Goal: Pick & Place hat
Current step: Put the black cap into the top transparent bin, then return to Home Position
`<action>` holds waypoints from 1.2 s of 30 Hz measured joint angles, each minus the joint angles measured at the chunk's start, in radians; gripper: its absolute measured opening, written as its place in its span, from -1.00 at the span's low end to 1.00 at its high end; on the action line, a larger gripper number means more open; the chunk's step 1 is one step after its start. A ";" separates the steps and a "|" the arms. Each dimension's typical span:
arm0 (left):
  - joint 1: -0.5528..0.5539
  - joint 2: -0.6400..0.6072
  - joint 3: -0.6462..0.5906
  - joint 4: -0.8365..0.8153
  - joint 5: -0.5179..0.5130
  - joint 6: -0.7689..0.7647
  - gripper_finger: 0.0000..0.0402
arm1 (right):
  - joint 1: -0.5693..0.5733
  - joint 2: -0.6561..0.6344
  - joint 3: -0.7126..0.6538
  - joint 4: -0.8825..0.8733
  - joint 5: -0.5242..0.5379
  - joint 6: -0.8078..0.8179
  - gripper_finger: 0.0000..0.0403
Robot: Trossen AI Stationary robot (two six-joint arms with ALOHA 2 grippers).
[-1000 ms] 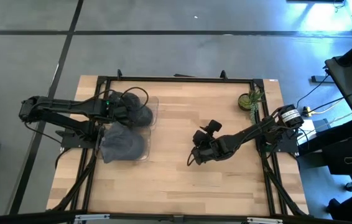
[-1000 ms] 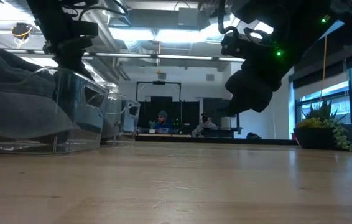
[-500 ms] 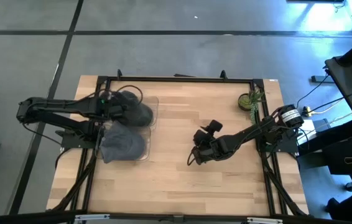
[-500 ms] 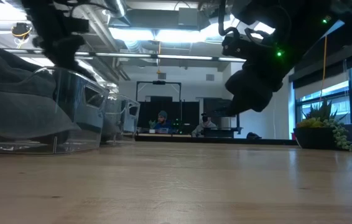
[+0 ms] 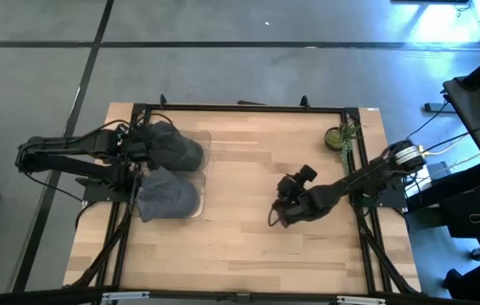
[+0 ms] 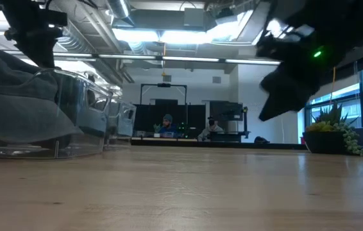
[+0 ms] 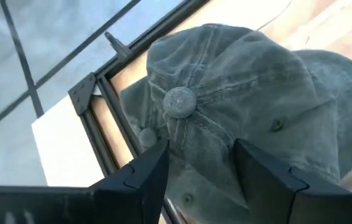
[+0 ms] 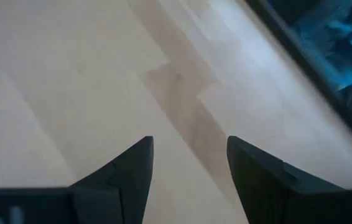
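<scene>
A dark grey-green hat (image 7: pixel 238 93), its top button (image 7: pixel 179 101) facing up, lies crown-up in the far clear bin (image 5: pixel 199 152) at the table's left. A second grey hat (image 5: pixel 168 195) fills the near clear bin (image 5: pixel 196 203). My left gripper (image 7: pixel 201 149) is open just left of the far hat (image 5: pixel 176 151), drawn back from it, with nothing between its fingers. My right gripper (image 5: pixel 281 212) hangs open over bare wood right of centre, holding nothing.
A small potted plant (image 5: pixel 342 135) stands at the far right corner. A black frame rail (image 5: pixel 240 108) runs round the table. Bare wood (image 5: pixel 240 178) lies between the bins and my right gripper. In the low view the bins (image 6: pixel 72 115) stand at the left.
My left gripper has opened, let go of the far hat and drawn back toward the table's left edge; the hat stays in the far bin. My right gripper has moved a little toward the table's right edge, staying open.
</scene>
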 joint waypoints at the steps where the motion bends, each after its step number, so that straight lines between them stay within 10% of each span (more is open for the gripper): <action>1: 0.000 -0.008 0.000 -0.006 0.009 0.001 -0.13 | 0.010 -0.029 -0.022 0.007 -0.011 0.014 0.01; 19: -0.004 -0.093 0.000 -0.166 0.094 -0.120 -0.14 | 0.043 -0.540 -0.237 0.234 -0.228 -0.299 0.01; 36: -0.238 -0.543 -0.341 0.813 0.263 0.466 -0.13 | -0.032 -1.114 -0.710 0.805 -0.582 -0.664 0.01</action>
